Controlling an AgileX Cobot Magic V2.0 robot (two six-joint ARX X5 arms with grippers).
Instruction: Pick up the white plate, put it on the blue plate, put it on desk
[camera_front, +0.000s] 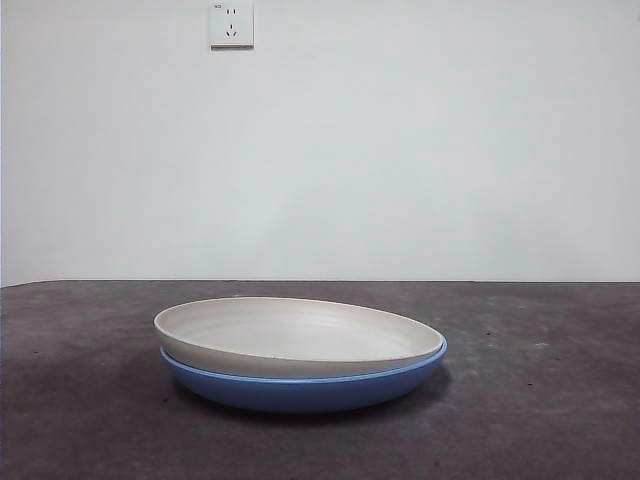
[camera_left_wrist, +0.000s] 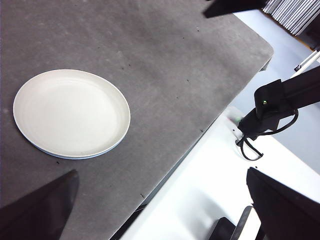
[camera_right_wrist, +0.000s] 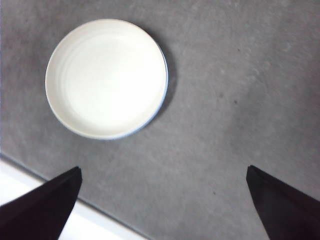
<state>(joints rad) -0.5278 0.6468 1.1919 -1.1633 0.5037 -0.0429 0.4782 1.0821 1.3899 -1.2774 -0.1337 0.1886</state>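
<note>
Because the white plate (camera_front: 290, 335) already sits nested in the blue plate (camera_front: 300, 388) on the desk (camera_front: 540, 420), slightly off-centre, stacking looks done. Both the left gripper (camera_left_wrist: 160, 210) and right gripper (camera_right_wrist: 162, 205) hang high above, jaws apart, holding nothing.

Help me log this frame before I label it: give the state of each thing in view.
white plate: stacked in the blue plate, tilted, empty
blue plate: flat on the desk, under the white plate
desk: bears the stack
left gripper: open, holds nothing
right gripper: open, holds nothing
</note>
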